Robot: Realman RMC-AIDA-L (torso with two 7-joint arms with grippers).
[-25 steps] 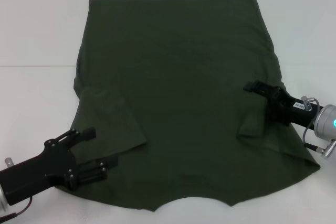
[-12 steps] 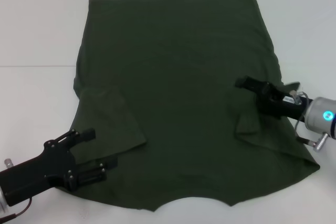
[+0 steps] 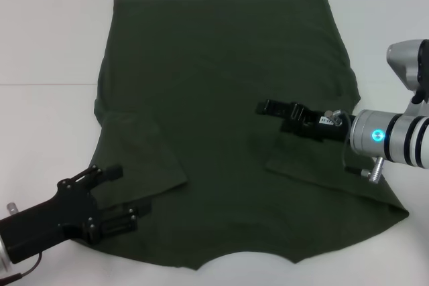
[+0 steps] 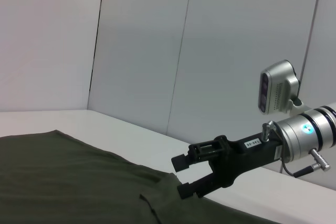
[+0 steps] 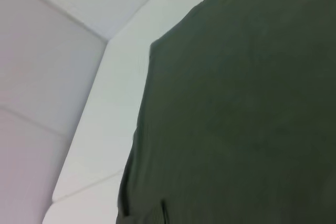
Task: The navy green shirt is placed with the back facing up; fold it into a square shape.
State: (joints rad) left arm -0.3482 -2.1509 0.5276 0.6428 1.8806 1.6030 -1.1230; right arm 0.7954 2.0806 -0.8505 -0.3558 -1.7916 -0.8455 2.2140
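**A:** How far along was the fold at that moment?

**B:** Early, I'd judge. The navy green shirt (image 3: 221, 112) lay spread flat on the white table (image 3: 47, 45), plain side up. Both sleeves looked turned in onto the body: one flap just ahead of the left gripper (image 3: 107, 195), one directly under the right gripper (image 3: 268, 108). The side panels, the hem and the collar end were all unfolded, so nothing square yet. Most of the work remained.

**A:** And the right claw, what was it doing?

**B:** It hung out over the middle of the shirt, the folded sleeve edge below and behind its fingertips. The left wrist view showed its two fingers held apart, and no cloth was between them that I could see. Whether the lower finger brushed the fabric, I couldn't tell.

**A:** The left one?

**B:** Parked at the near corner of the shirt, beside the shoulder, its fingers spread wide and holding nothing. The cloth lay just past its tips.

**A:** Count for me.

**B:** One shirt, one table, two grippers. Two sleeve flaps folded inward. Nothing else was on the table within view.
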